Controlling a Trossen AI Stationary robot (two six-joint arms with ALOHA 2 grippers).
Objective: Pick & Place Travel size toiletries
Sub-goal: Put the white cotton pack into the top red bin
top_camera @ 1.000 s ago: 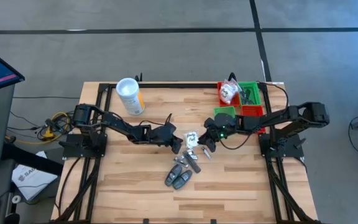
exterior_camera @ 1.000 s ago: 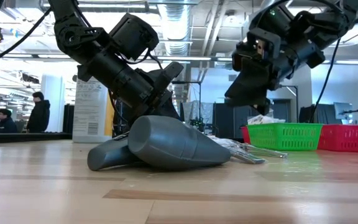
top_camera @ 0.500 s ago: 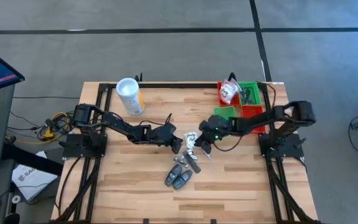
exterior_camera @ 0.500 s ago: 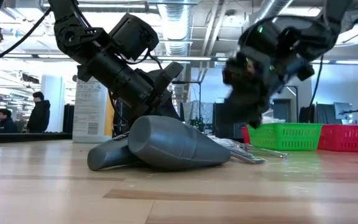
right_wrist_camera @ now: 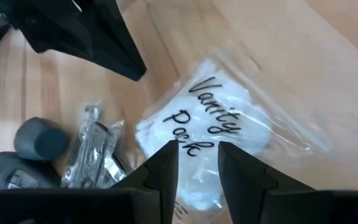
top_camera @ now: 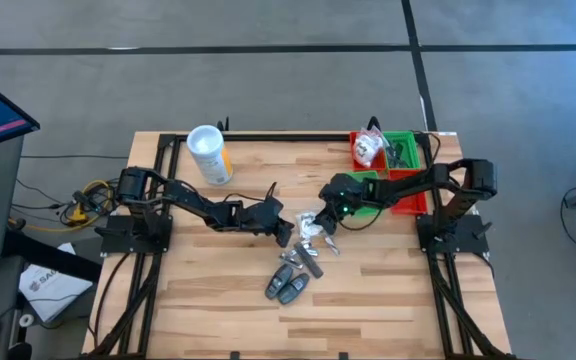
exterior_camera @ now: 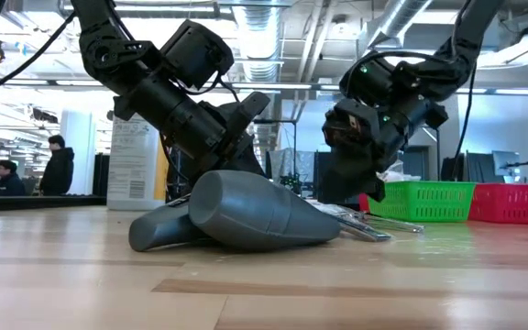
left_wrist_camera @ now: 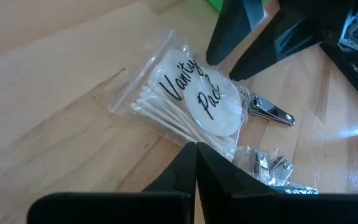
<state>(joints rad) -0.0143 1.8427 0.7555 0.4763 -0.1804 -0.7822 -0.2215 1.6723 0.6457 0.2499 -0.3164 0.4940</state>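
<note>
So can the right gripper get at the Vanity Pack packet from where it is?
Probably yes: the right gripper hangs open right over the Vanity Pack packet, nothing between; the shut left gripper sits beside.

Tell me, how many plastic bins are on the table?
4, clustered at the table's far right corner: a red bin, a green bin beside it, another green bin and another red bin nearer. Arm may hide more.

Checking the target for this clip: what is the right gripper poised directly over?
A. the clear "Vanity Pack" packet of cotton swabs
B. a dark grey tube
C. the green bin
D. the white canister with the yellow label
A: in the right wrist view the right gripper has its fingers parted over the Vanity Pack packet, lying on the table.
</note>
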